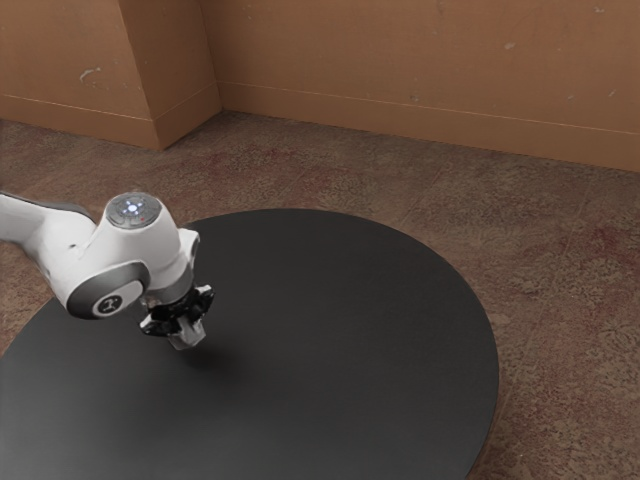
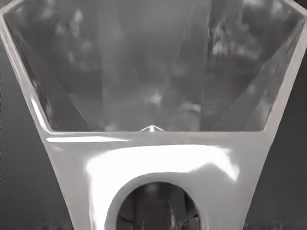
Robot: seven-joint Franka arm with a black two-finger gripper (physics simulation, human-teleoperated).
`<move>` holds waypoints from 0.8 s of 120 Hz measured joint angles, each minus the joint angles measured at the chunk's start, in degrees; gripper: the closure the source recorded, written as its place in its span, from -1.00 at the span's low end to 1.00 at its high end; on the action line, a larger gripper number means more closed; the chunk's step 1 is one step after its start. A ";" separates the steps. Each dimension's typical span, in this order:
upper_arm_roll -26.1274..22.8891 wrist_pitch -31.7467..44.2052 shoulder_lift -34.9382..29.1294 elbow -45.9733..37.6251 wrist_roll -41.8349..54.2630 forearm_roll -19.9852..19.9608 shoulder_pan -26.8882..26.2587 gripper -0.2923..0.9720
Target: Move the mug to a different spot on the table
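- At the exterior view's left, our arm (image 1: 60, 250) comes in low over the round black worktop (image 1: 360, 330) and bends down near its left part.
- Our hand (image 1: 178, 322) points straight down, and a small pale shape shows right beneath it: that is the mug (image 1: 187, 337).
- The wrist view looks right into the mug (image 2: 144, 72), a glossy grey one with faceted walls, mouth up, centred under the hand.
- Its handle (image 2: 98, 191) loops toward the camera, which looks like a top-down approach at the rim rather than a grab by the handle.
- We cannot tell whether the hand is clamped on the mug or apart around it, nor whether the mug sits on the worktop or hangs just above it.
- A soft shadow lies just right of the hand on the worktop.
- Further right, the worktop runs wide and bare, so we judge any spot over there would do for setting the mug down.
- Beyond the rim is brown carpet (image 1: 560, 260).
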 joint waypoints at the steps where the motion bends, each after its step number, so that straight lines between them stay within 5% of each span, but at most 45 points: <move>1: -0.15 0.03 -0.19 -0.20 -0.06 -0.05 -0.02 0.58; 38: -6.32 2.75 -2.10 -3.17 -1.90 -3.98 -0.10 0.57; 96: -7.15 9.51 2.89 -1.44 -2.29 -4.94 0.69 0.57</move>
